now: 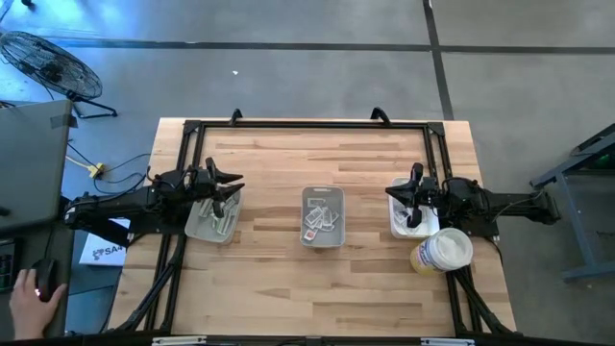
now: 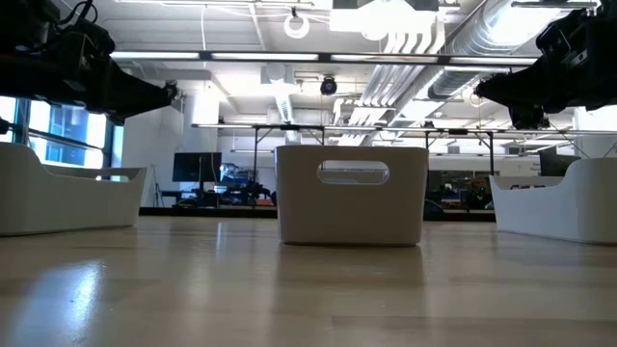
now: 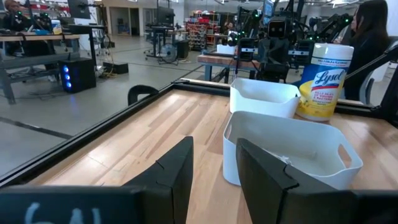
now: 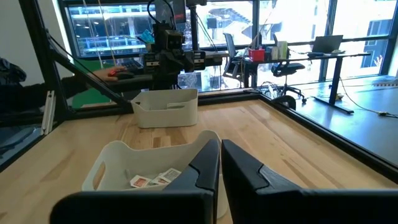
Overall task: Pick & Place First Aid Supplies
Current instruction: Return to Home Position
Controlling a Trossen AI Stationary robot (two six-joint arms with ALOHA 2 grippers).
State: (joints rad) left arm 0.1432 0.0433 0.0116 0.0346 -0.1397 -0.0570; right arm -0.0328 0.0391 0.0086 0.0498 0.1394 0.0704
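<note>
First aid supplies, small flat packets [image 1: 322, 223], lie in the grey middle tray [image 1: 323, 195]; the right wrist view shows them as white and red-printed packets [image 4: 154, 180]. More packets [image 1: 220, 223] lie in the left tray [image 1: 198, 228]. My left gripper [image 1: 236, 189] hangs level above the left tray, open, with nothing between its fingers [image 3: 214, 168]. My right gripper [image 1: 392, 190] hangs level above the white right tray [image 1: 402, 229], shut and holding nothing [image 4: 221, 152]. Both point toward the middle tray.
A big round white tub with a yellow label [image 1: 443, 252] stands beside the right tray, toward the near right corner. A black frame [image 1: 307, 123] runs along the table's far edge and sides. Bare wood [image 1: 317, 288] lies in front of the trays. A person's hand [image 1: 29, 288] is off the table at the left.
</note>
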